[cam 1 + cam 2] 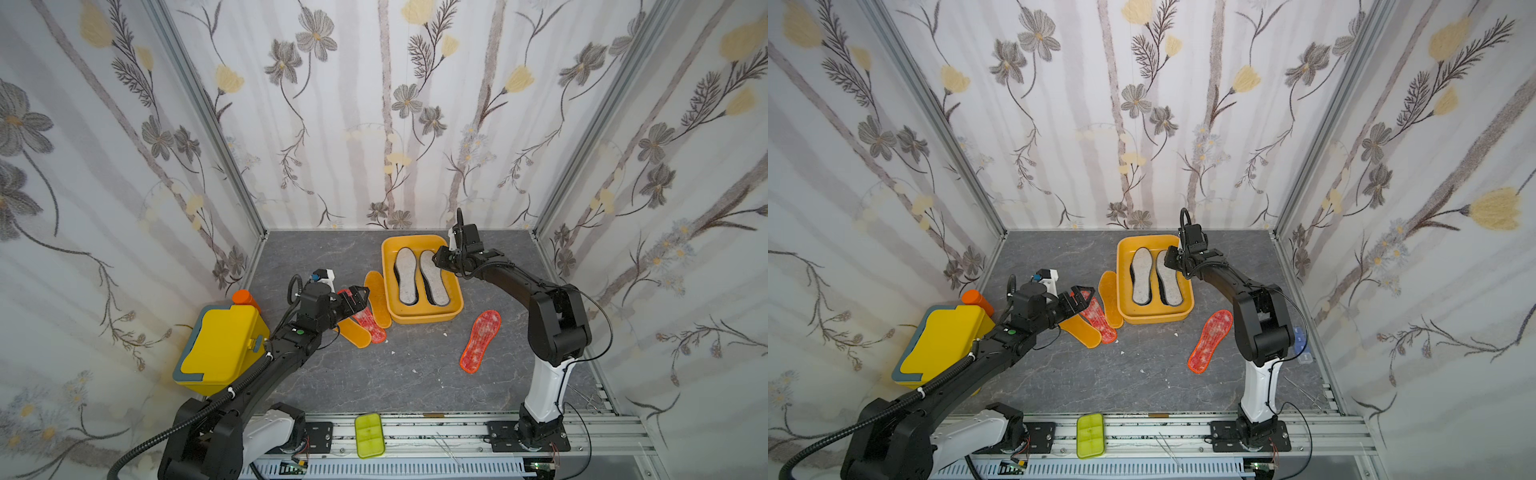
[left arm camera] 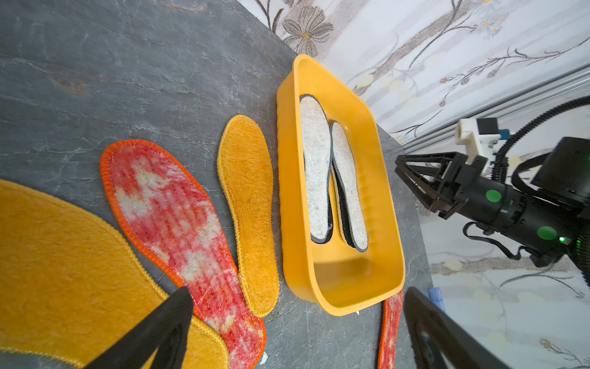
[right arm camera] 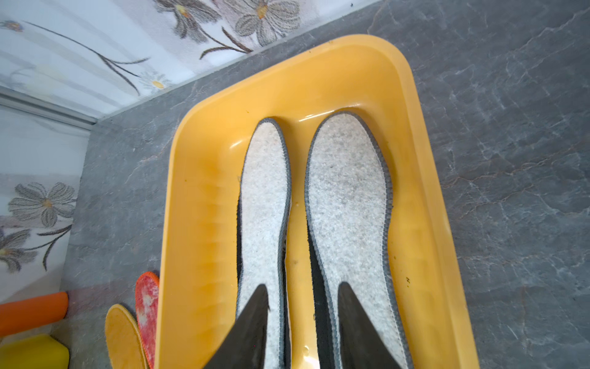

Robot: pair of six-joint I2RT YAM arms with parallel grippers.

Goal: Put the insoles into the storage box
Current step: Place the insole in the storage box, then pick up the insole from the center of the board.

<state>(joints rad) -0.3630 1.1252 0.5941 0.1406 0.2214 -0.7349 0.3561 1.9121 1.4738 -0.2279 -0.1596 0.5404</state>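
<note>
Grey tabletop (image 1: 415,382): right tool (image 3: 302,287), slightly parted, hovers over storage box (image 3: 335,48); left tool (image 2: 298,289) gapes wide above insoles (image 2: 172,211).

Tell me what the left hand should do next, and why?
Probably the left hand should drop onto the red insole below it and close. It is wide open and empty, and that insole lies outside the box, while the grey insoles are already in. The right hand is over the box, away from this pick.
</note>
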